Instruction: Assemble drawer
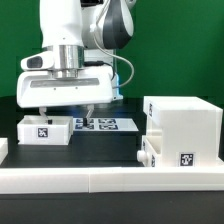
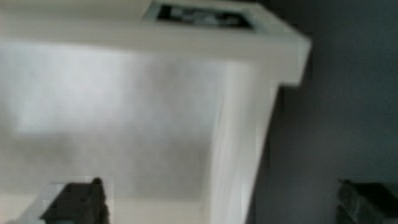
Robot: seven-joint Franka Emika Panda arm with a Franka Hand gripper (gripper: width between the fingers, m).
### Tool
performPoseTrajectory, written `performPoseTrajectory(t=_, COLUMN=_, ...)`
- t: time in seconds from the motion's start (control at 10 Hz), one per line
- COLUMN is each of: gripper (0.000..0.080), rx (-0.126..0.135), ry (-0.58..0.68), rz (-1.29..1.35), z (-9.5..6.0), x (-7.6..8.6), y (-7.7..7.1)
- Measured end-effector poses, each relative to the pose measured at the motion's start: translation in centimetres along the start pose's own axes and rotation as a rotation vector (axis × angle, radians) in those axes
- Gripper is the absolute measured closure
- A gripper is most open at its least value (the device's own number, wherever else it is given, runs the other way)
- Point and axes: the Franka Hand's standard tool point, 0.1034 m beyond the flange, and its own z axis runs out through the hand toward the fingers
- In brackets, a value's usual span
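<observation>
The wrist view blurs the tray (image 2: 143,110), its marker (image 2: 199,15) clipped at the edge.

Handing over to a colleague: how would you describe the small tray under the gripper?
Find the large white housing on the exterior view's right, then cross the marker board to the opposite side. The low tray there lies below the open gripper. It stands alone, whereas the other small part sits against the housing.
</observation>
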Motion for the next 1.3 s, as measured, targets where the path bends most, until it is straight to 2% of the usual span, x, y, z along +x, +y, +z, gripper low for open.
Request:
performPoseTrajectory(t=0.1, gripper=0.0150, rx=-0.008, ry=0.012, rz=0.006, z=0.4, x=-0.4, y=0.3)
performPoseTrajectory(t=0.4, gripper=0.0150, rx=-0.005, ry=-0.002, rz=0.017, z=1.2, x=-2.1, y=0.1)
performPoseTrajectory(t=0.7, gripper=0.0150, rx=-0.005, ry=-0.002, rz=0.016, z=1.2, x=-2.2, y=0.0)
performPoseTrajectory(t=0.9, gripper=0.0430, rx=-0.006, ry=-0.001, rz=0.016, z=1.2, x=-2.2, y=0.0)
performPoseTrajectory(t=1.0, gripper=0.0430, rx=-0.006, ry=0.000, rz=0.015, z=1.2, x=-2.1, y=0.0)
performPoseTrajectory(t=1.1, gripper=0.0612, rx=-0.005, ry=0.001, rz=0.014, z=1.2, x=-2.1, y=0.0)
performPoseTrajectory(t=1.2, gripper=0.0612, rx=-0.005, ry=0.002, rz=0.012, z=1.2, x=-1.9, y=-0.1)
performPoseTrajectory(t=1.3, gripper=0.0752, rx=-0.005, ry=0.004, rz=0.009, z=1.1, x=-1.8, y=-0.1)
